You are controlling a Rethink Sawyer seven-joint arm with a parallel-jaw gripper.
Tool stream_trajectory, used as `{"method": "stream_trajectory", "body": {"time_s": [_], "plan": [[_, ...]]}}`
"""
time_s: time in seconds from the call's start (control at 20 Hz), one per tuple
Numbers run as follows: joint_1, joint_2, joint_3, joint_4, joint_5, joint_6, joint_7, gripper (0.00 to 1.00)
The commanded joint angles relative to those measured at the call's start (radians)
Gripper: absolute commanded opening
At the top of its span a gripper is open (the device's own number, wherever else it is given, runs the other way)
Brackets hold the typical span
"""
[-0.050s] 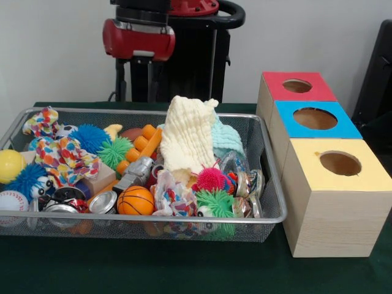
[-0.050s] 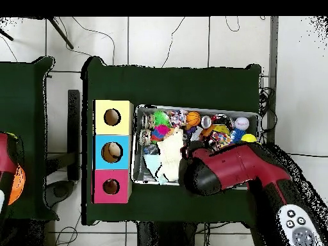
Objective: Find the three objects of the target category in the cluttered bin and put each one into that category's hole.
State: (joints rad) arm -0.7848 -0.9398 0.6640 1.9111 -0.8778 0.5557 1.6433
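Wire bin (image 1: 269, 215) w/ mixed toys; three-hole box row beside it.
Arm (image 2: 221, 168) over bin's robot-side edge in overhead view; front view shows its red/black body and claw fingers at top. Claw open. Contents: cream cloth (image 1: 188, 139) heaped at centre, basketball (image 1: 135, 200) at front, pink spiky ball (image 1: 211, 179), green spiky ball (image 1: 215, 203), yellow ball (image 1: 10, 164) far side, metal lids (image 1: 103, 202). Boxes: red (image 1: 298, 86), blue (image 1: 315, 119), yellow (image 1: 338, 164), touching in line. Target category not identifiable.
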Motion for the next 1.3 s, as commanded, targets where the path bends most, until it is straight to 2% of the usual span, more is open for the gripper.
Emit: {"method": "stream_trajectory", "body": {"time_s": [0.05,0.25,0.4,0.9,1.1,1.3], "plan": [[0.081,0.095,-0.071,-0.070,-0.131,-0.016,0.009,1.00],[0.070,0.085,-0.062,-0.060,-0.099,0.021,-0.048,1.00],[0.102,0.067,-0.099,-0.049,-0.121,0.063,-0.036,1.00],[0.078,0.109,-0.107,-0.064,-0.136,0.017,-0.086,1.00],[0.039,0.158,-0.078,-0.101,-0.140,0.041,-0.203,1.00],[0.042,0.171,-0.081,-0.103,-0.160,0.039,-0.200,1.00]]}}
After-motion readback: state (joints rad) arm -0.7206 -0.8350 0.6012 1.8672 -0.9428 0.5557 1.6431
